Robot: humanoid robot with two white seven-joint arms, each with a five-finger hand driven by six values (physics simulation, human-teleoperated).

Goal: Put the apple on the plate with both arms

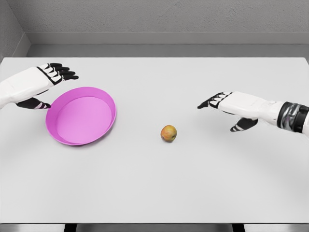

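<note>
Both hands spread, holding nothing — right hand (219, 102) near apple (168, 133); a glancing touch could roll it across table — left hand (54, 73) beside plate.

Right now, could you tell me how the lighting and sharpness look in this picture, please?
Head view: soft, even light, no glare; the apple casts only a faint shadow on the table; the plate shades its own inner wall slightly; both hands, left and right, are sharp, without blur.

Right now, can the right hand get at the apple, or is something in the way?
Probably yes. The right hand is open, and only bare table lies between it and the apple.
</note>
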